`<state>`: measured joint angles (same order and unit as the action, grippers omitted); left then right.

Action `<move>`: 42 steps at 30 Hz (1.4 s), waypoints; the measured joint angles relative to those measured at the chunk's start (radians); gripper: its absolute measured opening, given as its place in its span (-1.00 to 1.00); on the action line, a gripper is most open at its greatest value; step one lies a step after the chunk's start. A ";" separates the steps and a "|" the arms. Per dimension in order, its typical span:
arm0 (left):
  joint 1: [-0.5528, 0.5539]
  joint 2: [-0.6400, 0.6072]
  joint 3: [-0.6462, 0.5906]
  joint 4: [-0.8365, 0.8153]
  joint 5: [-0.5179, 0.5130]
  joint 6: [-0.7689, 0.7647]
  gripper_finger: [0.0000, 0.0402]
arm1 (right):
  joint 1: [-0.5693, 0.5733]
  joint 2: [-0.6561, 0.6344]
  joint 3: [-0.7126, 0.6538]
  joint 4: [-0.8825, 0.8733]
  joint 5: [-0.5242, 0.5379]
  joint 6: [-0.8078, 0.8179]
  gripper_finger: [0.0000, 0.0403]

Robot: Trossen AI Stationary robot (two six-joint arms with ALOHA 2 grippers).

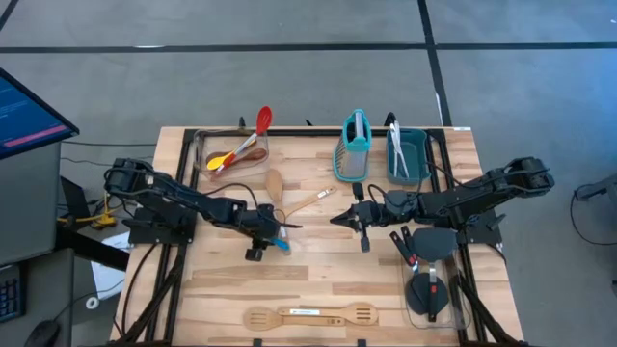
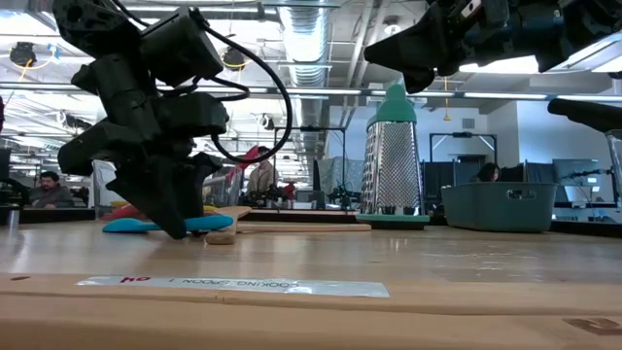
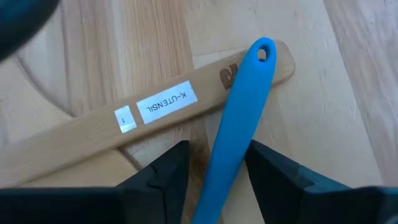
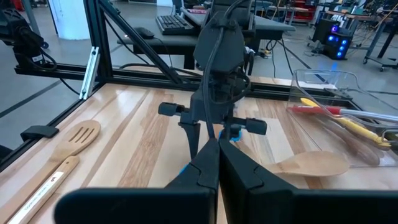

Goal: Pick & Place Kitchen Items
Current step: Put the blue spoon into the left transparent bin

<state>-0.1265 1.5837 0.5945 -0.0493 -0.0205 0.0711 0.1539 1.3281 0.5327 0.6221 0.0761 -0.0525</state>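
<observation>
**Left gripper straddles the blue spoon at mid-table**

The left gripper [image 1: 273, 234] is down at the tabletop near the middle of the table [image 1: 318, 270], its two dark fingers [image 3: 163, 177] set on either side of the blue spoon [image 3: 239, 118], with slim gaps showing between the pads and the blue handle, so the jaws are partly open and not clamped. The blue handle lies across a wooden spoon [image 3: 155, 112] that carries a white label, and its holed end rests on that wooden handle.

The right gripper [image 1: 339, 220] hovers above the table just beside the left one, fingers pressed together and holding nothing.

Farther back stand the teal box grater [image 1: 354, 146] and, beside it, the teal bin [image 1: 409, 154] with pale utensils inside. A clear container [image 1: 207, 145] at the back left holds the red spoon [image 1: 260, 123] and the yellow spoon [image 1: 224, 160]. A wooden slotted spatula [image 1: 310, 314] lies along the front edge, and black spatulas [image 1: 429, 260] rest in a clear container at the front right
</observation>
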 joint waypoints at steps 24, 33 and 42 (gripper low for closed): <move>-0.071 -0.015 -0.001 0.011 -0.003 -0.091 -0.87 | 0.000 0.000 0.000 -0.001 0.001 -0.002 -1.00; -0.141 -0.168 -0.006 -0.008 0.089 -0.158 -0.94 | 0.000 0.000 0.000 -0.001 0.002 -0.002 -1.00; -0.196 -0.382 -0.005 -0.004 0.037 -0.166 -0.94 | 0.000 0.000 0.000 -0.001 0.002 -0.002 -1.00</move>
<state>-0.3223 1.2012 0.5892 -0.0536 0.0168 -0.0952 0.1539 1.3281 0.5327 0.6213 0.0784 -0.0540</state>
